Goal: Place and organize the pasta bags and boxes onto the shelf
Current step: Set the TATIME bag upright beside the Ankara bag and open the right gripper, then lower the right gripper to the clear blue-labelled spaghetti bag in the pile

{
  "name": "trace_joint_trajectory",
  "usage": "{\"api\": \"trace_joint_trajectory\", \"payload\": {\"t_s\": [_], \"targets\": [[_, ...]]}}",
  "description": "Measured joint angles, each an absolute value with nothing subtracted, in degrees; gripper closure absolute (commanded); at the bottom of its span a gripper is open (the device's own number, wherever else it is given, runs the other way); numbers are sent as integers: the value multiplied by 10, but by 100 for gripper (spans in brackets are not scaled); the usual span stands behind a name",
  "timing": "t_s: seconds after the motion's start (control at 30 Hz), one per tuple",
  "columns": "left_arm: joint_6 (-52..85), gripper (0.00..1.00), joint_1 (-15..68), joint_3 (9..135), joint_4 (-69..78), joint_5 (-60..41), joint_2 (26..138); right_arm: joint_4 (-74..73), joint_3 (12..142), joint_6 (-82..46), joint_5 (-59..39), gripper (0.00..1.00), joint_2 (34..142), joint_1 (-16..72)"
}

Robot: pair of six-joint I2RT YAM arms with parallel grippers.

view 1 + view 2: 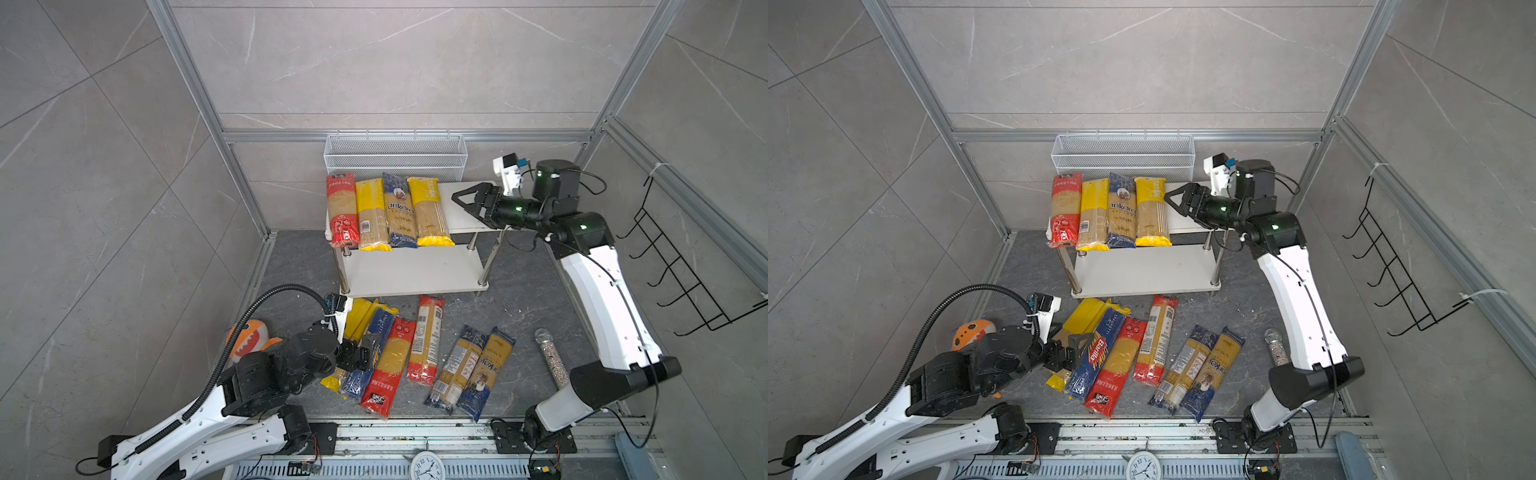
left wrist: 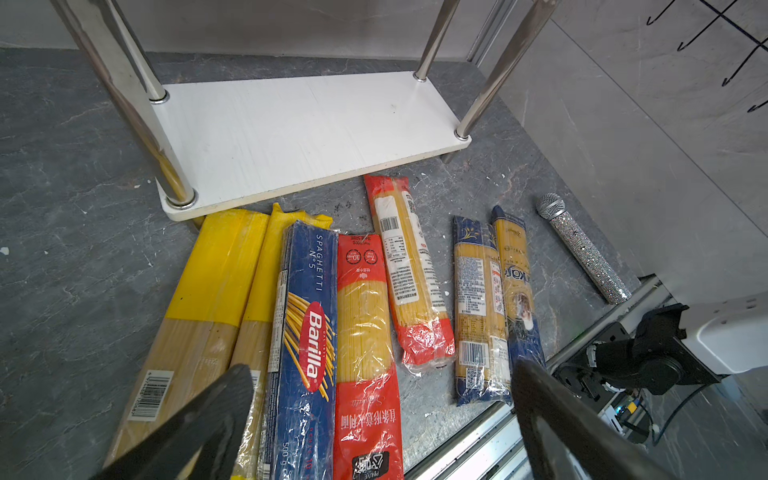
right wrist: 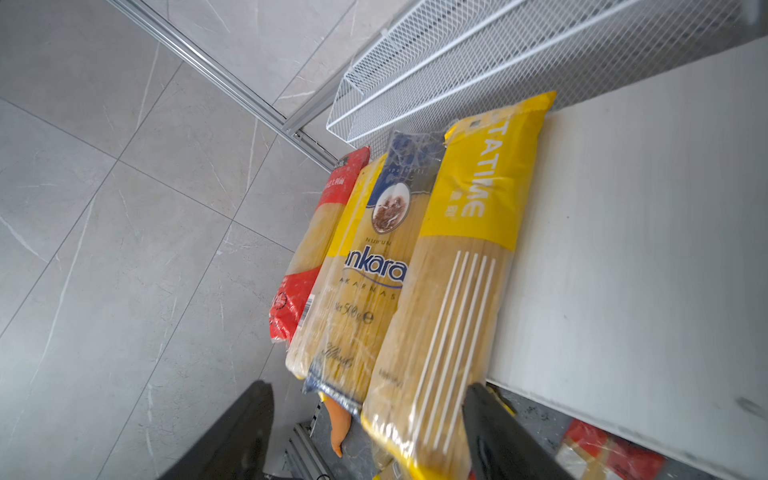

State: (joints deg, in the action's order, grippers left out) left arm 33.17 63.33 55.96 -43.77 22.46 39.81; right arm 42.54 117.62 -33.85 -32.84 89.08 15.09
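Four spaghetti bags lie side by side at the left end of the shelf's (image 1: 471,205) top tier, near ends overhanging its front edge: a red bag (image 1: 341,212) with Chinese lettering; a plain yellow bag (image 1: 371,214) with a barcode; an Ankara bag (image 3: 374,266), dark blue, marked "ankara" and "Net 500g"; a Tatime bag (image 3: 469,232), yellow, its visible letters reading "TATIME". On the floor (image 1: 519,299) in front of the shelf lie seven more: a yellow pair (image 2: 224,266) ending at the lower tier's corner; a Barilla pack (image 2: 307,332) reading "SPAGHETTI N°5", "Barilla" and "500 g"; a red pack (image 2: 365,332) with Chinese print; a red-ended bag (image 2: 409,282), label side up; a blue-ended bag (image 2: 478,307) with barcodes; a second Ankara bag (image 2: 517,282), its name only partly legible. The right arm (image 1: 598,299) rises from its base, bends at the elbow and reaches leftward, level over the top tier; the right gripper (image 3: 369,385) points at the Tatime bag from just beside it, jaws spread, pinching nothing. The left arm (image 1: 199,419) lies low with its elbow folded; the left gripper (image 2: 382,390) hangs over the Barilla pack and red pack, jaws spread wide, holding nothing. A glittery microphone (image 1: 552,357) lies to the right of the floor bags; an orange plush (image 1: 245,340) sits behind the left arm.
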Motion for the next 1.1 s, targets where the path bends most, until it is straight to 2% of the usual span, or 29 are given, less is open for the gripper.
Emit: {"api": "trace_joint_trajectory", "payload": {"t_s": [0.1,0.27,0.57,0.77,1.1], "targets": [[339,0,633,549,-439,224,391,439,1128,-322,-302,25,817,151],[355,0,633,526,-441,222,384,463,956,-310,-265,25,679,151],[401,2,633,441,-392,172,396,498,678,-304,-248,25,545,151],[430,1,633,387,-335,137,452,490,527,-319,-251,25,498,151],[444,1,633,378,-274,114,510,473,408,-336,-205,25,494,151]]}}
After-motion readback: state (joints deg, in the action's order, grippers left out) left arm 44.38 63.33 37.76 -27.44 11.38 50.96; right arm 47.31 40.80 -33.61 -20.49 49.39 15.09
